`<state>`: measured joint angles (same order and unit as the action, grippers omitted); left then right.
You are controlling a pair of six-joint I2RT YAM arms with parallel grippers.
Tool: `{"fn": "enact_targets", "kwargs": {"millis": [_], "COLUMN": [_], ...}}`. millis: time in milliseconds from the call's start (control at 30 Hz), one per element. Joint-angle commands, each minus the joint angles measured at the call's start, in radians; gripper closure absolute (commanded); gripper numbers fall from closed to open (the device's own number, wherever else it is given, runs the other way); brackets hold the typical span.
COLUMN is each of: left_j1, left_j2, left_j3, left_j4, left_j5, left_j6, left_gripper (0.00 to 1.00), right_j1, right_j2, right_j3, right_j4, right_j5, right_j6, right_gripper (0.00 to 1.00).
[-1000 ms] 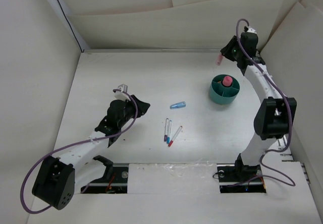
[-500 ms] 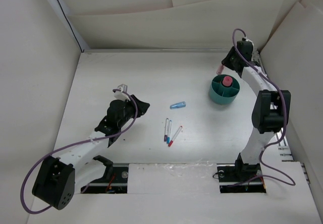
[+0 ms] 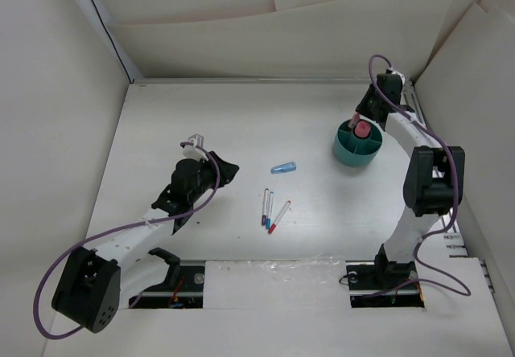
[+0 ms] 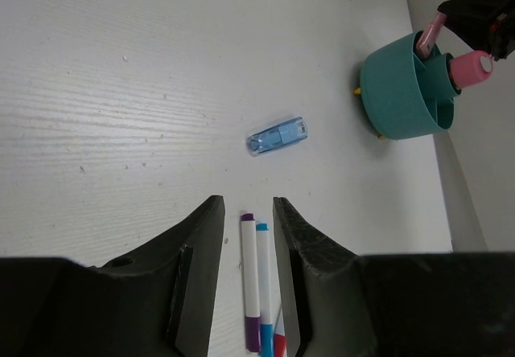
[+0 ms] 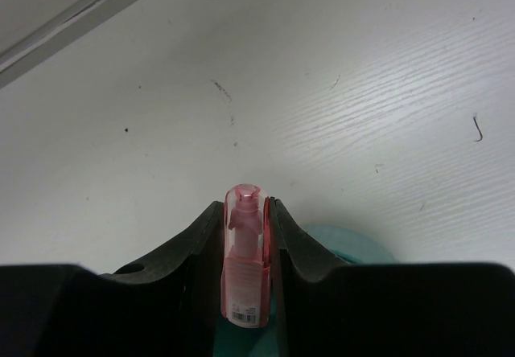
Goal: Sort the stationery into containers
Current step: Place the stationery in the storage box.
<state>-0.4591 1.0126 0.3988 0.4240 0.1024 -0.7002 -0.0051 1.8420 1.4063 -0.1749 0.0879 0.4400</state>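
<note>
The white table (image 3: 161, 116) carries everything. On its right side stands the round teal-green cup (image 3: 348, 154) with inner dividers. The left fingers (image 4: 245, 204) hover over the table's left-middle, parted by a narrow gap with nothing between them. The right fingers (image 3: 360, 108) hang over the cup's far rim, closed tight on a pink marker (image 5: 244, 268). It is translucent pink, with a rounded cap pointing away from the wrist and a white printed label at its near end. In the left wrist view its lower end seems to dip just inside the rim, though I cannot tell whether it touches the cup. A chunky pink-capped marker (image 3: 363, 129) stands upright in 1 compartment. A light blue marker (image 3: 283, 166), short and see-through, lies on its side near the table's middle, well apart from the cup. Just nearer the arms' bases lie 3 thin white pens (image 3: 271, 208): 2 side by side with purple and blue tips, the 3rd red-tipped and tilted beside them.
</note>
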Motion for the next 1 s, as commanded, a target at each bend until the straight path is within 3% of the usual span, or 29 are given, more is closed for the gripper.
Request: {"fn": "enact_targets", "kwargs": {"millis": [0, 433, 667, 967], "left_j1": [-0.006, -0.006, -0.006, -0.006], "left_j2": [-0.003, -0.003, -0.003, -0.003], "left_j3": [0.023, 0.023, 0.014, 0.014], "left_j4": [0.044, 0.044, 0.053, 0.053], "left_j5": [0.002, 0.002, 0.011, 0.011], "left_j6": [0.007, 0.007, 0.007, 0.007], "left_gripper": [0.72, 0.72, 0.72, 0.72], "right_j1": [0.014, 0.033, 0.033, 0.033], "right_j2": [-0.063, -0.090, -0.099, -0.119], "right_j3": [-0.003, -0.044, -0.053, -0.053], "right_j4": [0.051, 0.051, 0.051, 0.051], "right_j5": [0.042, 0.052, 0.052, 0.042], "right_j6": [-0.021, -0.040, -0.049, -0.049], "right_gripper": [0.84, 0.79, 0.67, 0.61]}}
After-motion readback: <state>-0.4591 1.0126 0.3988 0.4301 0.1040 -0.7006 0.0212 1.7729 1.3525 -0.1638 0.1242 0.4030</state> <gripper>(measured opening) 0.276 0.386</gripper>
